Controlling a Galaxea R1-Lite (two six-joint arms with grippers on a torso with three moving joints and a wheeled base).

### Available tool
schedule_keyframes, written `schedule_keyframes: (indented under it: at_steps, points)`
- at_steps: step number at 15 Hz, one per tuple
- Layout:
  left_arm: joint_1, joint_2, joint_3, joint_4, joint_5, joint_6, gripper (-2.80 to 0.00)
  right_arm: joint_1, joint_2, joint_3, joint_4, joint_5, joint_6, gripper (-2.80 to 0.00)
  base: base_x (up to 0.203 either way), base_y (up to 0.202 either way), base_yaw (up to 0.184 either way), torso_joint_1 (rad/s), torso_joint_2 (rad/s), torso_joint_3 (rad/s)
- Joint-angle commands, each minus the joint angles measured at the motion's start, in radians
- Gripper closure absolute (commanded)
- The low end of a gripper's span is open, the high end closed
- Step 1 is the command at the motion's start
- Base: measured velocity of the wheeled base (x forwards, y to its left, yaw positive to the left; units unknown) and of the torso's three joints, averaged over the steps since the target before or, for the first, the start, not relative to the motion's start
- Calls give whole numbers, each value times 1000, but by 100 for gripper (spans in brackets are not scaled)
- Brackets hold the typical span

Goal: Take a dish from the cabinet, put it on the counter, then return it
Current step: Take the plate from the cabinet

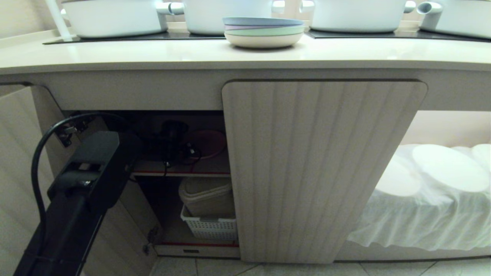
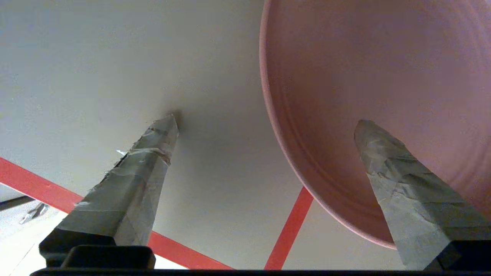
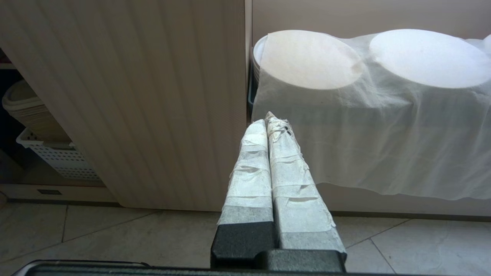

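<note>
The pink dish point(image 1: 209, 142) point(image 2: 383, 96) lies on the red-edged upper shelf point(image 1: 184, 173) of the cabinet point(image 1: 322, 168), whose left door point(image 1: 15, 172) stands swung out. My left arm point(image 1: 88, 172) reaches into that opening. In the left wrist view my left gripper point(image 2: 266, 119) is open wide and straddles the dish's rim: one taped finger point(image 2: 387, 161) is over the dish's inside, the other point(image 2: 153, 153) touches the bare shelf beside it. My right gripper point(image 3: 268, 117) is shut and empty, low in front of the closed door. The counter point(image 1: 153, 53) runs above.
A blue-topped stack of pastel plates point(image 1: 264, 32) and white pots point(image 1: 115, 17) stand on the counter. Under the shelf sits a white basket point(image 1: 210, 228) with a beige tub point(image 1: 207, 195). White-draped plates point(image 1: 445, 168) fill the recess at the right.
</note>
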Motion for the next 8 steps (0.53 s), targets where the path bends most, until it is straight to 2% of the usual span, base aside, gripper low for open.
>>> schedule_keyframes:
  at_steps: [1, 7, 8]
  points:
    - [1, 3, -3, 1, 1, -4, -280, 0, 0, 0, 0, 0, 0, 0, 0, 0, 0, 0, 0, 0]
    - [-3, 3, -3, -4, 1, -3, -280, 0, 0, 0, 0, 0, 0, 0, 0, 0, 0, 0, 0, 0]
    - [-3, 3, -4, -8, 1, -2, 0, 0, 0, 0, 0, 0, 0, 0, 0, 0, 0, 0, 0, 0]
